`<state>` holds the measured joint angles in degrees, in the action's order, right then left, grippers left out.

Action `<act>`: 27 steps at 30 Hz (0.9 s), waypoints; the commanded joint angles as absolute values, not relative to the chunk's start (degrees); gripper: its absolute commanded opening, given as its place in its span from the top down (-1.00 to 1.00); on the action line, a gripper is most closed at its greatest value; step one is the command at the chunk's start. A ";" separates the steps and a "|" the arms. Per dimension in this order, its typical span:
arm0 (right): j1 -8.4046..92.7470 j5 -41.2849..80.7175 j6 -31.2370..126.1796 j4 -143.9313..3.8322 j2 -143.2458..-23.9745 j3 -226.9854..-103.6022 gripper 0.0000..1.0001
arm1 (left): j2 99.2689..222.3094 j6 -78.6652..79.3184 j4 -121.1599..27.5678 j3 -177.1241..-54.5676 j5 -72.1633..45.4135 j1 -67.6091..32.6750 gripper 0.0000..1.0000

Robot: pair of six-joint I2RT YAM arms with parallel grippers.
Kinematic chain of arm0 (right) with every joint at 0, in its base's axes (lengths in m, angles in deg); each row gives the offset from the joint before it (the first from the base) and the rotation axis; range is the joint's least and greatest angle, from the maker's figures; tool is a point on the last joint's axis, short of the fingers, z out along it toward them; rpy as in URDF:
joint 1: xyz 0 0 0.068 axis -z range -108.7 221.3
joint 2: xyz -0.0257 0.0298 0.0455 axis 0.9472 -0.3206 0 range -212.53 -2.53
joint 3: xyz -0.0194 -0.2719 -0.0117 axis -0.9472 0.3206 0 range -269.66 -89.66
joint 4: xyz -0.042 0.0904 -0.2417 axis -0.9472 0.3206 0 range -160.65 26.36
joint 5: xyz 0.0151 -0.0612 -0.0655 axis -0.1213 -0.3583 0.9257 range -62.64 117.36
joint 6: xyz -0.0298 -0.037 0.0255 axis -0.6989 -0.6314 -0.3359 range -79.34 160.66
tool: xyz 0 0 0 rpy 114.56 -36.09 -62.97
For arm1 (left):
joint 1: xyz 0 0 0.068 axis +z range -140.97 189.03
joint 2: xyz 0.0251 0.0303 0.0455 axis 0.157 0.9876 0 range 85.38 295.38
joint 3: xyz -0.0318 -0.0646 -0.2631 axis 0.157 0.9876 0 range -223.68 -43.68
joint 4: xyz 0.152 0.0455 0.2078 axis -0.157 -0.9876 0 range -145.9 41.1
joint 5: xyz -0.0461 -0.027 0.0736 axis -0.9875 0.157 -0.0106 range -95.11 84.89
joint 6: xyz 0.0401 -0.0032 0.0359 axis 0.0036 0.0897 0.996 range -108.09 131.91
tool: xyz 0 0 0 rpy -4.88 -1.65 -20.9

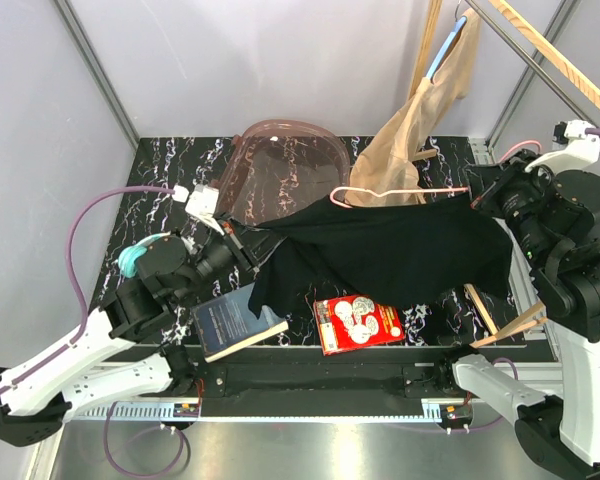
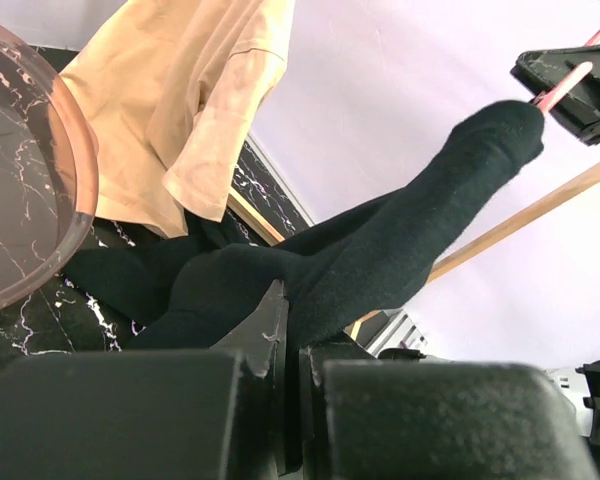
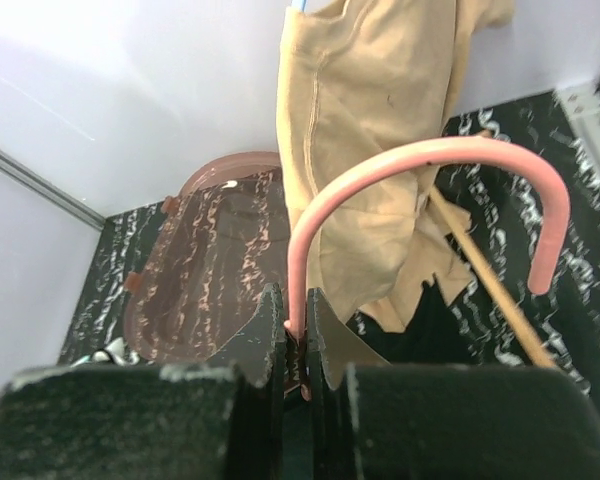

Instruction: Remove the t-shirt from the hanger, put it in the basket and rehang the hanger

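A black t-shirt (image 1: pixel 400 250) hangs stretched between my two grippers above the table, still on a pink hanger (image 1: pixel 440 192). My left gripper (image 1: pixel 242 240) is shut on the shirt's left edge; in the left wrist view the black cloth (image 2: pixel 380 250) runs out of the closed jaws of the left gripper (image 2: pixel 295 330), and the hanger's pink end (image 2: pixel 565 85) pokes out of the far sleeve. My right gripper (image 1: pixel 480 197) is shut on the hanger. In the right wrist view the pink hook (image 3: pixel 420 165) rises from the right gripper (image 3: pixel 298 320).
A beige t-shirt (image 1: pixel 420 130) hangs from a wooden rail (image 1: pixel 560 55) at the back right. A translucent pink basket (image 1: pixel 280 170) stands at the back. A dark book (image 1: pixel 235 320) and a red packet (image 1: pixel 357 322) lie at the front. The wooden bars of the clothes rack are at the right.
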<state>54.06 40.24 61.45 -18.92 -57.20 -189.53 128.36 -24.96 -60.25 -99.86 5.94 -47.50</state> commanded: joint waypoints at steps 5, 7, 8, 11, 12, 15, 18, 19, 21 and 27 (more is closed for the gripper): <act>54.16 27.58 76.50 -27.83 -56.40 -187.05 1.00 | 129.23 -27.03 -56.55 -99.57 8.07 -47.48 1.00; 54.07 22.37 81.58 -31.86 -56.50 -185.04 1.00 | 131.07 -27.38 -56.20 -100.36 7.11 -47.48 1.00; 54.07 18.08 83.35 -33.54 -56.41 -184.06 1.00 | 131.61 -27.29 -55.76 -100.71 6.67 -47.48 1.00; 54.07 11.39 89.33 -39.78 -56.58 -181.77 1.00 | 134.16 -27.03 -54.44 -102.21 5.70 -47.48 1.00; 54.07 9.71 91.78 -42.23 -57.10 -181.42 1.00 | 135.03 -26.86 -54.00 -102.56 5.35 -47.39 1.00; 54.07 3.38 94.96 -46.02 -57.98 -182.20 1.00 | 138.28 -26.68 -52.33 -104.67 3.25 -46.34 1.00; 53.98 1.08 94.28 -45.60 -57.55 -184.66 1.00 | 143.55 -26.42 -51.01 -110.02 -1.32 -43.45 1.00; 54.07 1.60 93.66 -44.99 -57.03 -185.28 1.00 | 145.57 -25.63 -51.01 -114.38 -2.20 -42.92 1.00; 54.07 3.18 91.82 -41.40 -55.54 -187.82 1.00 | 151.80 -25.01 -50.66 -119.85 -4.93 -41.42 1.00; 54.07 12.49 87.86 -32.87 -51.14 -194.93 1.00 | 172.17 -23.42 -52.33 -152.59 -16.26 -40.71 1.00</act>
<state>54.06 7.43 90.72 -35.97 -55.67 -188.14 163.62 -24.98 -58.68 -134.94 -6.72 -40.86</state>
